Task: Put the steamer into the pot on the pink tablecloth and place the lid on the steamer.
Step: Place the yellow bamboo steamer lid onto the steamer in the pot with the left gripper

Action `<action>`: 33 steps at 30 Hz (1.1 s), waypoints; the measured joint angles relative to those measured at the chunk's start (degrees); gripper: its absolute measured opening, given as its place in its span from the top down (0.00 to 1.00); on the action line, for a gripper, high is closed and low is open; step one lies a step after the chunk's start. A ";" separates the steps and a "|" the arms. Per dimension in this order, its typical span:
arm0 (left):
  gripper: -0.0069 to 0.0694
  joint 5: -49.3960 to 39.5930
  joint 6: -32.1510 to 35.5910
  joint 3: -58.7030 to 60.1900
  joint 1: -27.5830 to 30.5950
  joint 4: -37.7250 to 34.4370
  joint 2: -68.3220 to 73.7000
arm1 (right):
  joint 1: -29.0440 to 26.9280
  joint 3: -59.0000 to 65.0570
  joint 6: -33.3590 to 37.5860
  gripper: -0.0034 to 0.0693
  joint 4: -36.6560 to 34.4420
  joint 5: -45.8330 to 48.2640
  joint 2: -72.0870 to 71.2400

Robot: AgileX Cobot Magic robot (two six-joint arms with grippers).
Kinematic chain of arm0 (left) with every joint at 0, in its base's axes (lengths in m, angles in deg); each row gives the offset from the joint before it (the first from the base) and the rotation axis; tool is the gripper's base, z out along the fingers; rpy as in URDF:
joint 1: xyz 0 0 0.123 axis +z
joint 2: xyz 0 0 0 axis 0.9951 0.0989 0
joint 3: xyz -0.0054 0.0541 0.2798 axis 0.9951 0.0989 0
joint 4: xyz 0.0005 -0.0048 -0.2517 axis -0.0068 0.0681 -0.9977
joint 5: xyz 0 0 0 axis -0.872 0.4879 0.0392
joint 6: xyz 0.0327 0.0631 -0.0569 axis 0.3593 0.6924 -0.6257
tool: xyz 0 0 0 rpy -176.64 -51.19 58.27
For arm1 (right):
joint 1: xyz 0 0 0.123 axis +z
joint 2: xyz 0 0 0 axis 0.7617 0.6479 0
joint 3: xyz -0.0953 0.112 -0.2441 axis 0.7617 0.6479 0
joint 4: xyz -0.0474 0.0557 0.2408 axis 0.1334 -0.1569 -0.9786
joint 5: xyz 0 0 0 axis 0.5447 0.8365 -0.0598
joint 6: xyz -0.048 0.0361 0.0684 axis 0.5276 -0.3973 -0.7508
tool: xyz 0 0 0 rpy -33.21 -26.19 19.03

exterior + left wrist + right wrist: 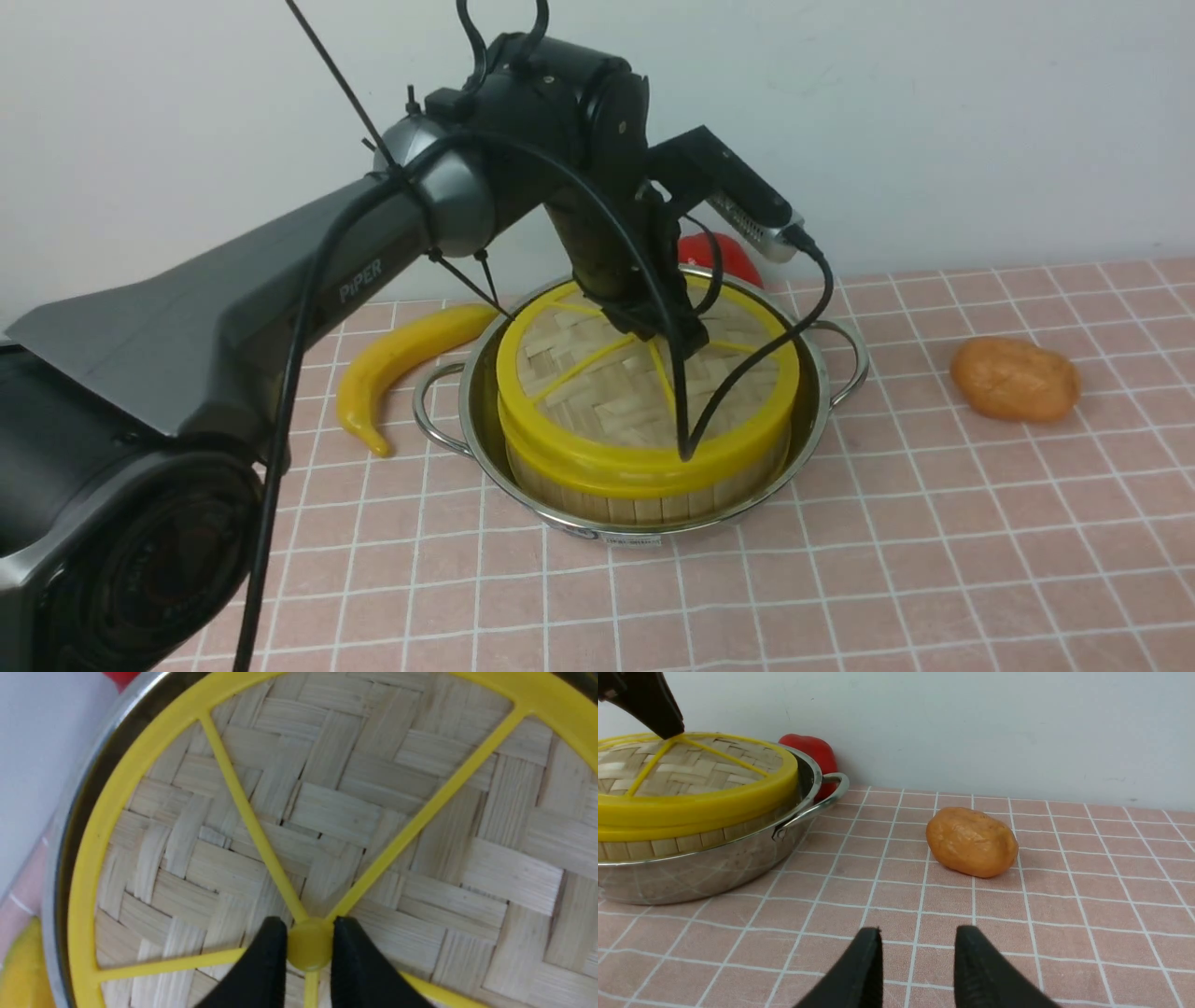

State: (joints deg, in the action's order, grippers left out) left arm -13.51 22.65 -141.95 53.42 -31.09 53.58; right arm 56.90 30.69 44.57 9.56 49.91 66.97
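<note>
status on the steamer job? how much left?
Done: steamer sits in the pot on the pink tablecloth, lid on top. In hand: left hand pinches the lid's hub. Left: let go, pull back. Right hand is open, empty.

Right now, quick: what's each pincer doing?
Left pincer: closed on the central hub of the lid, which sits on the steamer.
Right pincer: open, holding nothing, above the pink tablecloth.

The shiny steel pot [485, 425] sits on the pink tablecloth [934, 541]. Inside it stands the bamboo steamer [644, 499], capped flat by the woven lid [597, 392].
</note>
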 joint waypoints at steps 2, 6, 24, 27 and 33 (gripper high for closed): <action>0.76 -0.68 -1.52 0.00 0.38 0.00 0.00 | 0.00 0.00 0.00 0.62 0.00 0.00 0.00; 0.76 -0.99 -3.15 0.00 0.91 -0.64 0.00 | 0.00 0.00 0.00 0.62 0.00 0.00 0.00; 0.75 -1.18 -7.34 0.00 1.68 -1.52 0.00 | 0.00 0.00 0.00 0.62 0.00 0.00 0.00; 0.65 -1.55 -7.59 0.00 1.87 -0.69 0.00 | 0.00 0.00 0.00 0.62 0.00 0.00 0.00; 0.32 -3.78 -8.45 -2.71 1.98 0.26 -0.95 | 0.00 0.00 0.00 0.62 0.00 0.00 0.00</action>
State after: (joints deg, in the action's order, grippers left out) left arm -17.29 14.20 -144.66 55.40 -30.83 52.64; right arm 56.90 30.69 44.57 9.56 49.91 66.97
